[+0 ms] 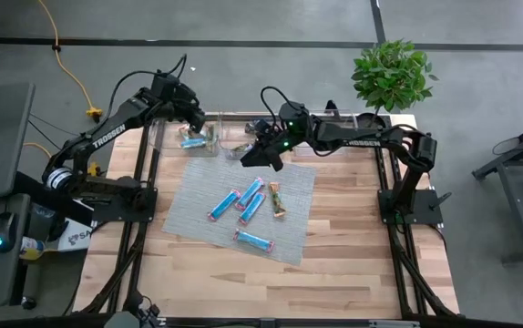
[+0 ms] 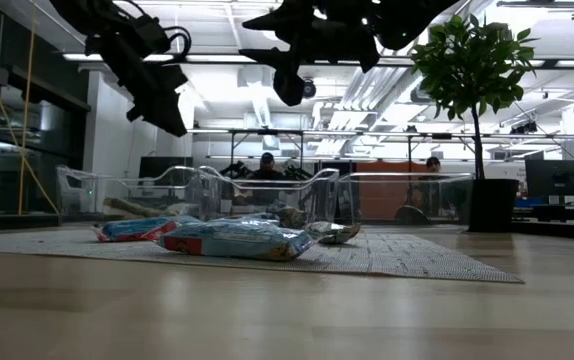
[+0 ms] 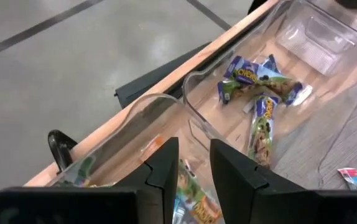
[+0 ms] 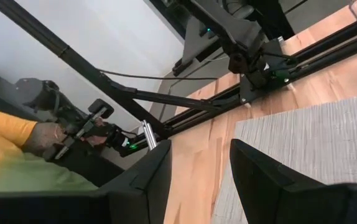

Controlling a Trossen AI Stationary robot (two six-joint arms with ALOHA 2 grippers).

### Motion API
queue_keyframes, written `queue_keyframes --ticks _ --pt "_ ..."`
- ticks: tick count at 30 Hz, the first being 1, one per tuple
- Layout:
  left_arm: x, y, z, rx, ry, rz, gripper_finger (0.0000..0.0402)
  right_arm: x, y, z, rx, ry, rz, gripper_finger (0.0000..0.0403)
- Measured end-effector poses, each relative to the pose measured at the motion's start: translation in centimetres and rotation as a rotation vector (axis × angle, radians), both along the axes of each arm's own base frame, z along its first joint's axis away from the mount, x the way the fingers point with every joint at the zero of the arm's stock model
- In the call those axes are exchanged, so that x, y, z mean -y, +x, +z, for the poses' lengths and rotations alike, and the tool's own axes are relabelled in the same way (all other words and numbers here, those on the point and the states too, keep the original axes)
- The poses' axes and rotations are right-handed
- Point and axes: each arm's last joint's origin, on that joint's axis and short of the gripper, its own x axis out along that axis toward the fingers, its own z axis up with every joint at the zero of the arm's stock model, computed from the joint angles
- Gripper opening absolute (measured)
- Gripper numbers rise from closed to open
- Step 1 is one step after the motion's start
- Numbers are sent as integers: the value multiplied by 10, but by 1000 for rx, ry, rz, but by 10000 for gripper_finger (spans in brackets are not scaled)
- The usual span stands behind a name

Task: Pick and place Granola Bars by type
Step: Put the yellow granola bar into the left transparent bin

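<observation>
Granola Bars (image 1: 249,202): five loose on the grey mat (image 1: 289,232) at counter centre; light, slippery, crinkly; pinch mid-length. Left gripper (image 3: 194,165), slightly parted and empty, over the 11 o'clock bin (image 1: 209,144); right gripper (image 4: 200,165) spread, empty.

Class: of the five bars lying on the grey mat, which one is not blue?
The tan bar, rightmost of the group; the other four have blue wrappers with pink ends.

Bright, even overhead light; ceiling strip lights (image 2: 267,75) glare in the low view, silhouetting the arms. The near wooden tabletop (image 2: 267,310) there blurs, and shadows are soft.
</observation>
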Motion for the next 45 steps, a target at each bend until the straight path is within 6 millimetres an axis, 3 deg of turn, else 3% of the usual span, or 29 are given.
queue_keyframes --ticks 11,15,21,25,29,33,41,45 --pt "4 3 0 66 -53 -102 89 1 -1 -5 -48 -11 -26 147" --pt "12 3 -4 90 -133 -282 89 -5 -6 -23 -246 30 -29 147" --pt "26 7 3 413 -264 -712 89 -28 -23 -54 -663 47 -78 147" --pt "31 6 8 564 -329 -858 89 -45 -28 -63 -846 -10 -249 147" --pt "37 3 15 610 -321 -910 89 -62 -26 -65 -897 -121 -440 147" --pt "44 -1 23 623 -272 -942 89 -75 -23 -68 -903 -164 -516 147" --pt "55 -9 34 655 -228 -989 89 -86 -12 -106 -1014 -158 -518 157" --pt "61 -13 40 658 -202 -998 89 -84 -10 -110 -1023 -145 -537 179"
